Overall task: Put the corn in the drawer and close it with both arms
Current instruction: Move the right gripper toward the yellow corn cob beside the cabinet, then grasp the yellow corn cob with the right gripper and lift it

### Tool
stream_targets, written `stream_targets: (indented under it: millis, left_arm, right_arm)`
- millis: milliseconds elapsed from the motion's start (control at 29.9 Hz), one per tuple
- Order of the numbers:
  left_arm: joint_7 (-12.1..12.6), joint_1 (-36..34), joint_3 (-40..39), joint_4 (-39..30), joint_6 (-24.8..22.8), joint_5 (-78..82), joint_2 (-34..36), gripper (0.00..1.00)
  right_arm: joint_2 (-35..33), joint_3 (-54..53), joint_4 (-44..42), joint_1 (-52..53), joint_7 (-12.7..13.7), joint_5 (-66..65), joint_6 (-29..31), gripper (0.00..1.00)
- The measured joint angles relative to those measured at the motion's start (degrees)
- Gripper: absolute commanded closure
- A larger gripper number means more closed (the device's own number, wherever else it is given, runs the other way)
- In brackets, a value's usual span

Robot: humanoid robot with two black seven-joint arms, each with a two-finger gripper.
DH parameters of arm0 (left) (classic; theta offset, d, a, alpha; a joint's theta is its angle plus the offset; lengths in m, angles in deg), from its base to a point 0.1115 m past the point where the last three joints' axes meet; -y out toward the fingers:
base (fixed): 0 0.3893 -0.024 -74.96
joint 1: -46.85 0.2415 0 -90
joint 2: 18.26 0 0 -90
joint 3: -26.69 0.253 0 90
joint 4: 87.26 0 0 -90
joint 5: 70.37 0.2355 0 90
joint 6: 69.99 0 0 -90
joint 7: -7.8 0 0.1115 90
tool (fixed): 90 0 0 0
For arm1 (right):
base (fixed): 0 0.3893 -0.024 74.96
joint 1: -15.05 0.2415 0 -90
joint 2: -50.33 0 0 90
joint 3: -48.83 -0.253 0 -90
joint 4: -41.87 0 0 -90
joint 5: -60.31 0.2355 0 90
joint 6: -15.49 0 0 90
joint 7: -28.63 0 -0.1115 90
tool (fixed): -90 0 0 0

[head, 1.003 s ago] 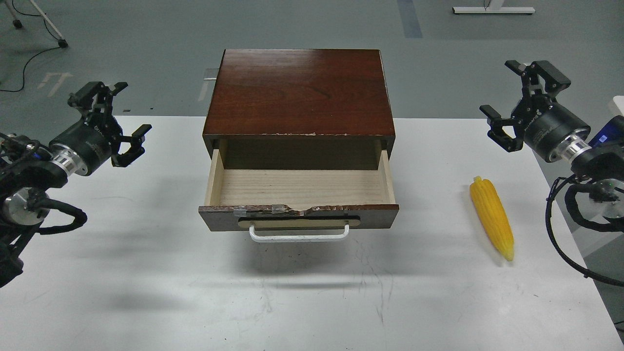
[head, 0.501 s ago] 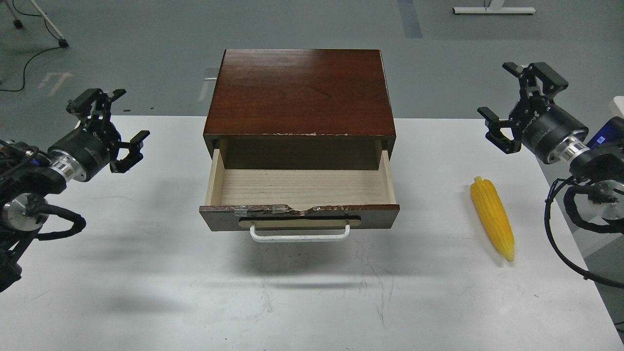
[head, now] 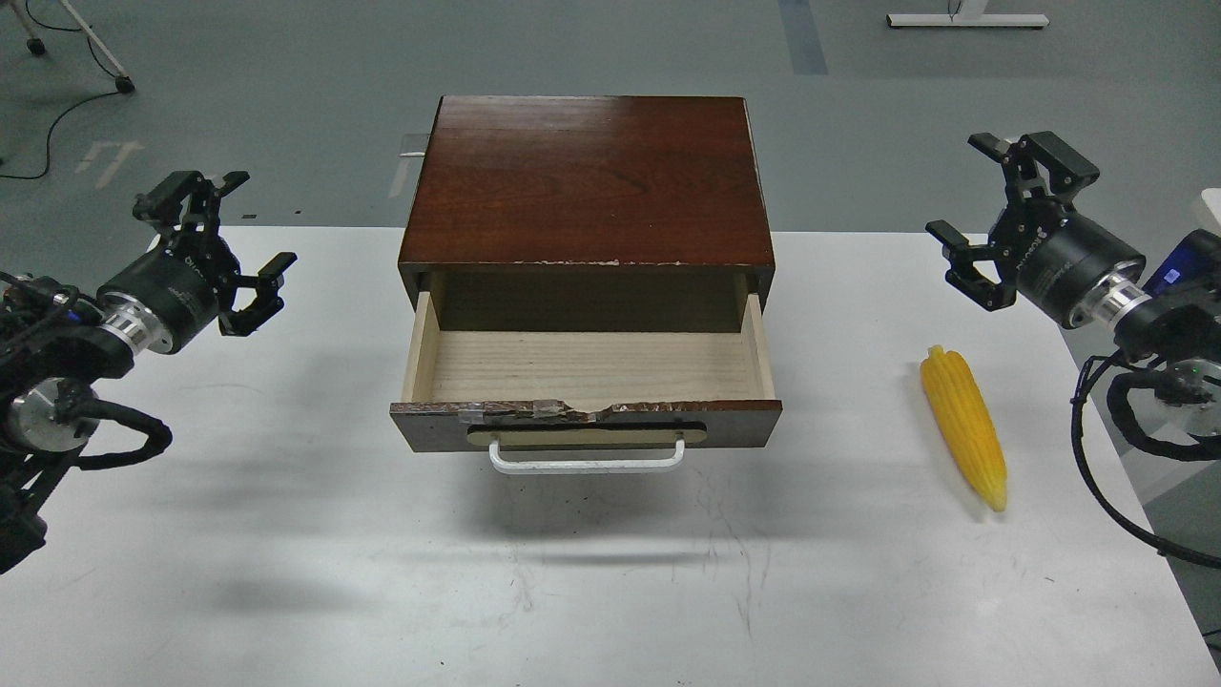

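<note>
The drawer (head: 586, 434) is pulled open from a dark brown wooden cabinet (head: 587, 181). Its pale wood inside is empty, and its white bar handle (head: 586, 462) faces me. The yellow corn (head: 963, 426) lies on the white table (head: 286, 534) to the right of the drawer, its tip pointing toward me. My right gripper (head: 971, 194) is open and empty, raised above the table behind the corn. My left gripper (head: 234, 224) is open and empty, raised over the table's left side, well apart from the drawer.
The table's right edge (head: 1130, 487) runs just beyond the corn. Grey floor lies behind the table, with a cable (head: 48, 114) at far left and a white stand base (head: 965, 19) at the top right.
My right gripper has moved slightly left and down toward the corn. My left gripper has shifted only a little. The corn and the drawer have not moved.
</note>
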Motion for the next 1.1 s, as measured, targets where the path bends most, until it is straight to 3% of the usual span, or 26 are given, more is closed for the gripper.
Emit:
stream_targets:
  millis: [134, 267, 435, 635, 769, 969, 1103]
  left_arm:
    - [-0.04, 0.01, 0.02, 0.00, -0.01, 0.00, -0.42, 0.02]
    - [-0.19, 0.01, 0.18, 0.00, 0.02, 0.13, -0.92, 0.02]
    - [-0.18, -0.28, 0.35, 0.00, 0.04, 0.37, -0.91, 0.02]
    - [-0.09, -0.31, 0.46, 0.00, 0.06, 0.38, -0.38, 0.02]
    - [-0.09, -0.16, 0.46, 0.00, 0.32, 0.38, -0.88, 0.02]
    - [-0.10, 0.04, 0.49, 0.00, 1.16, 0.38, -1.08, 0.02]
    - [-0.19, 0.11, 0.45, 0.00, 1.20, 0.38, -0.74, 0.02]
  right_arm:
    - [-1.28, 0.14, 2.06, 0.52, 0.76, -0.19, -0.55, 0.04]
    - [-2.17, 0.52, 3.02, 0.59, 5.05, -2.42, -4.12, 0.04]
    - [-7.90, 4.19, 7.24, 2.01, 9.33, -27.48, -9.34, 0.05]
    - [-15.41, 9.41, 10.69, 3.88, 10.16, -63.45, -10.23, 0.05]
    - [-16.28, 12.49, 10.37, 3.83, 10.18, -85.14, -10.03, 0.07]
    - [-11.31, 17.81, 6.61, 3.44, 10.19, -91.27, -10.21, 0.08]
    - [-6.56, 19.41, 2.84, 3.08, 10.97, -91.32, -11.05, 0.14]
